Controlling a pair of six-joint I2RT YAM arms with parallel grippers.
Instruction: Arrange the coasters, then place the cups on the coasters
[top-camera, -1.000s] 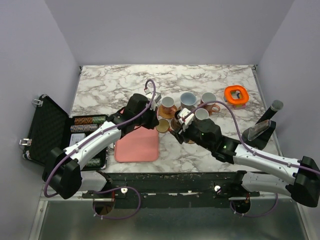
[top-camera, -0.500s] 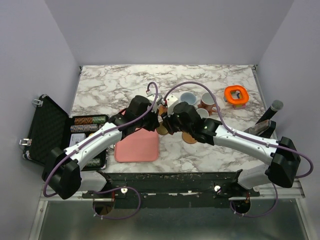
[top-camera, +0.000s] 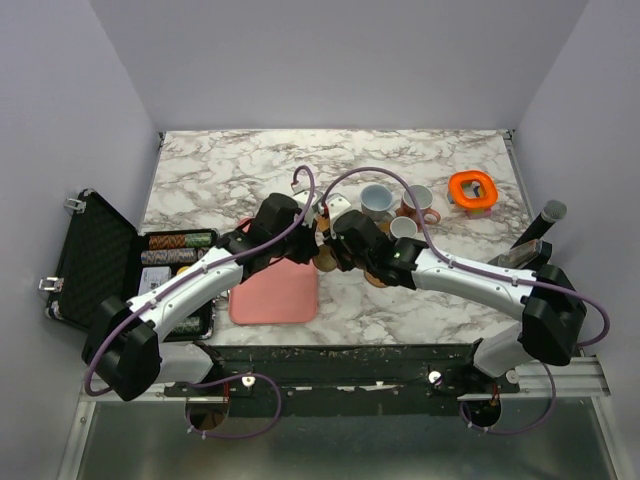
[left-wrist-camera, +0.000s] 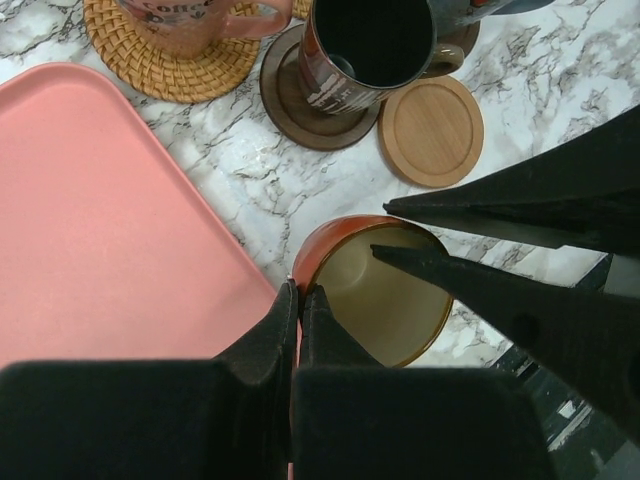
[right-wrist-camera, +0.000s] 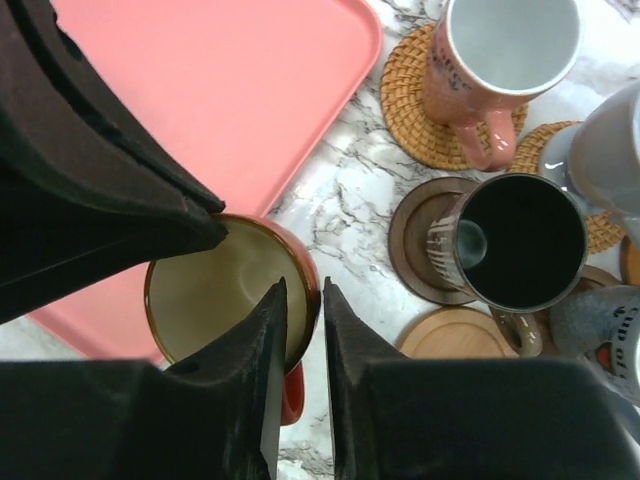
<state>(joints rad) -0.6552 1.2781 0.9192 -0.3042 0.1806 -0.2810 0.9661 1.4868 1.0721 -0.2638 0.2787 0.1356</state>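
Right wrist: right claw (right-wrist-camera: 298, 330) astride orange cup (right-wrist-camera: 225, 300) rim.

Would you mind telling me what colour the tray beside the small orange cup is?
The tray is plain pink, clearest in the right wrist view.

A flat pink tray (top-camera: 275, 291) lies on the white marble table (top-camera: 220, 170) near its front edge, and in both wrist views its rounded corner (left-wrist-camera: 100, 200) is seen against the marble. An orange ring-shaped object (top-camera: 472, 189) sits at the far right part of the table, and further right a dark cylinder (top-camera: 540, 225) leans on a black stand (top-camera: 512, 268) at the edge. At the left of the table an open black case (top-camera: 90, 255) holds rows of striped chips (top-camera: 180, 240).
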